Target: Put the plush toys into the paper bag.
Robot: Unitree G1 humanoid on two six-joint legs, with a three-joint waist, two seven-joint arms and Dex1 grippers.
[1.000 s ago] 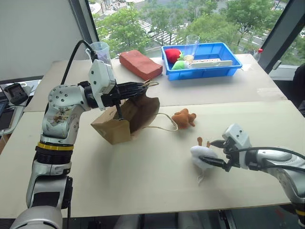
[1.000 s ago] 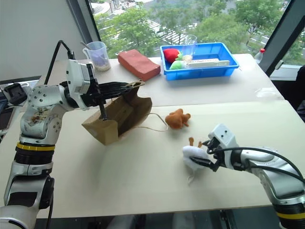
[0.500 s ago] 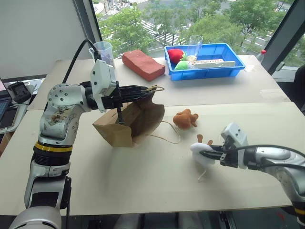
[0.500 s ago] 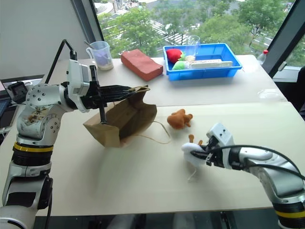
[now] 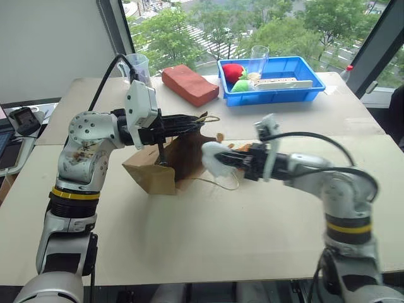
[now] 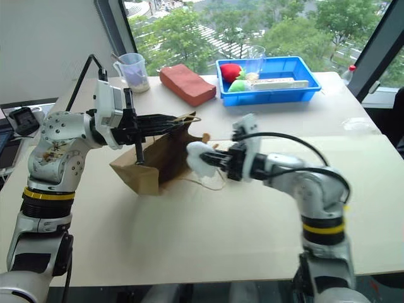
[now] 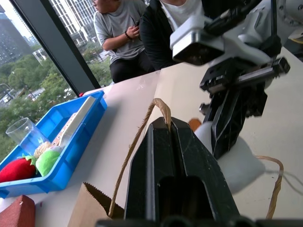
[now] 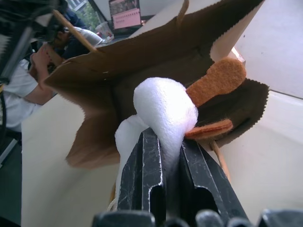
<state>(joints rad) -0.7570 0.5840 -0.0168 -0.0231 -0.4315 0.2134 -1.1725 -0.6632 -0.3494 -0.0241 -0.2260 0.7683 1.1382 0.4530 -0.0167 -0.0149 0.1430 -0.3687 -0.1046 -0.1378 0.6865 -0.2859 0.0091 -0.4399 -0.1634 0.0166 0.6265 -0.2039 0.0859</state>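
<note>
Right gripper [image 6: 222, 164] pinches white plush toy [image 6: 201, 158]; beige table [image 6: 208, 233], window probably behind.

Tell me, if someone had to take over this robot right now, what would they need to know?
Left pincer: shut on a cord handle of the paper bag, holding the bag's mouth open toward the right arm.
Right pincer: shut on the white plush toy, carried right up to the bag's mouth, not inside yet.
Orange-brown plush toy: on the table behind the right arm, mostly hidden.
Done: bag held open, white toy picked up.
Left: push the white toy in and release it, then fetch the orange-brown one and bag it too.
</note>
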